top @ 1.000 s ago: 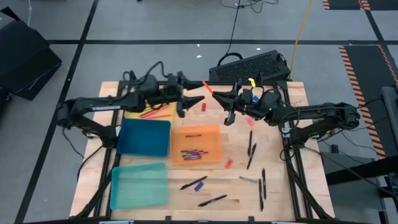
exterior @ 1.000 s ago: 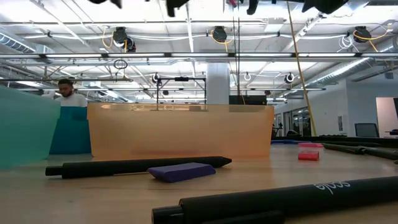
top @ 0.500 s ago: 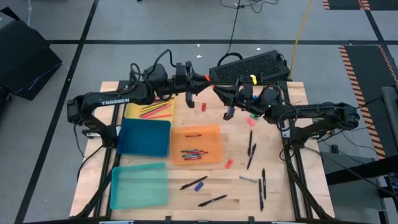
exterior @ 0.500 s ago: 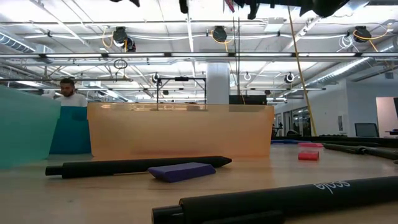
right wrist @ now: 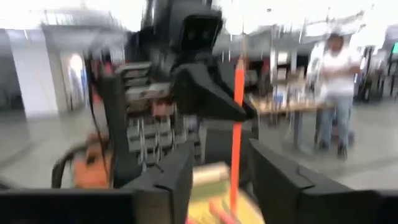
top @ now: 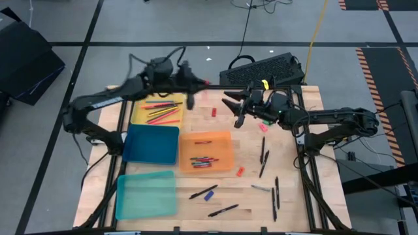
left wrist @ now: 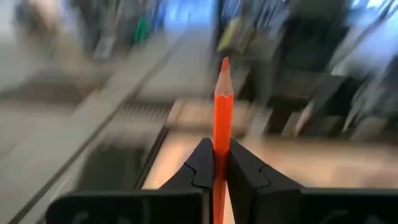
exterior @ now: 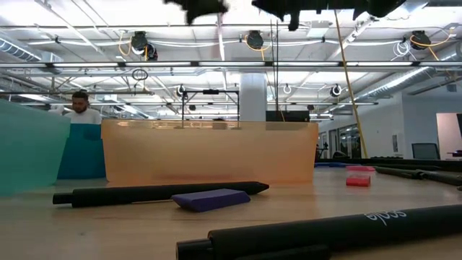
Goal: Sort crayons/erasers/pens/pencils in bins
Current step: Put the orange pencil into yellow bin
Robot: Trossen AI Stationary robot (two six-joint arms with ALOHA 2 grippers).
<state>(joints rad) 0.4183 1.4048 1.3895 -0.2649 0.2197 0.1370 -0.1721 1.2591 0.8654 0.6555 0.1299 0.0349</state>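
Nearest on the tabletop [top: 297, 202] lie black pens [top: 223, 210] and a blue eraser [top: 209, 194] beside the teal bin [top: 145, 194]. Behind sit the orange bin [top: 205, 152] and blue bin [top: 151, 143]. At the far side, the left gripper [left wrist: 214, 163] pinches an orange pencil [left wrist: 222, 112] to the right of the yellow bin [top: 157, 112]. The right gripper [right wrist: 217, 171] hangs spread wide, just right of centre.

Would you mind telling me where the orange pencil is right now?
The orange pencil is pinched in the left gripper, held to the right of the yellow bin near the middle of the table's far side.
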